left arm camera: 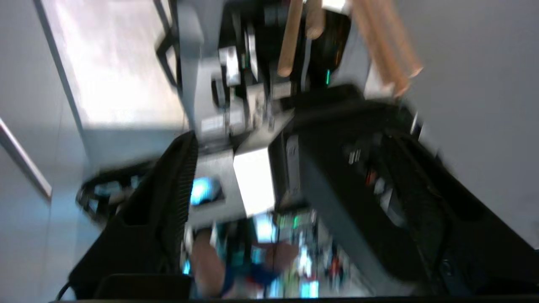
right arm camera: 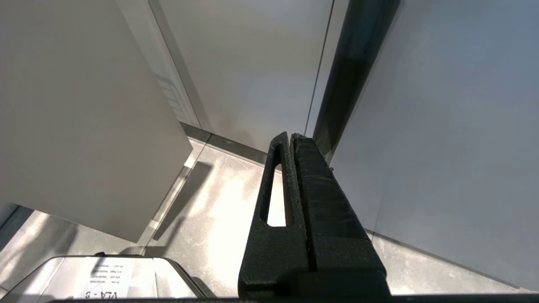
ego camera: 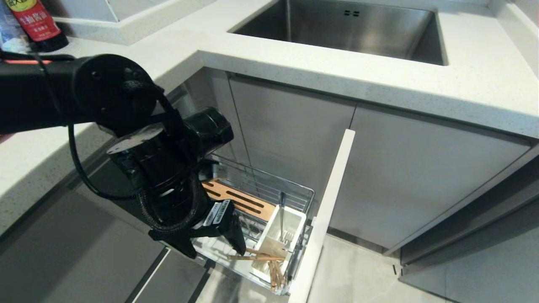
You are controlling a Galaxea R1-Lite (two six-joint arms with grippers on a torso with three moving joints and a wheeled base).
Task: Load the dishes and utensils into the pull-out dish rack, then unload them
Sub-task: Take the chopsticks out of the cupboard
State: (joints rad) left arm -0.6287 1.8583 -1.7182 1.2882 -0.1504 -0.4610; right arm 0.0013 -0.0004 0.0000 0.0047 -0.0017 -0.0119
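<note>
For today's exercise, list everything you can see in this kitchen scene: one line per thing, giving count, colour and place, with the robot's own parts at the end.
Dish rack: one, chrome wire, pulled out of the lower cabinet.
Wooden strip: one, light brown, slotted, along the rack's back.
Utensil caddy: one, white, at the rack's front.
Fork: one, silver, upright in the caddy.
Chopsticks: several, light wood, loose across the caddy's front edge.
Sink: one, steel, set in the counter.
Countertop: one, white speckled.
Bottle: one, red label, back left corner.
Left hand: black, open, above the rack.
Right hand: black, shut, pointing along cabinet fronts.
</note>
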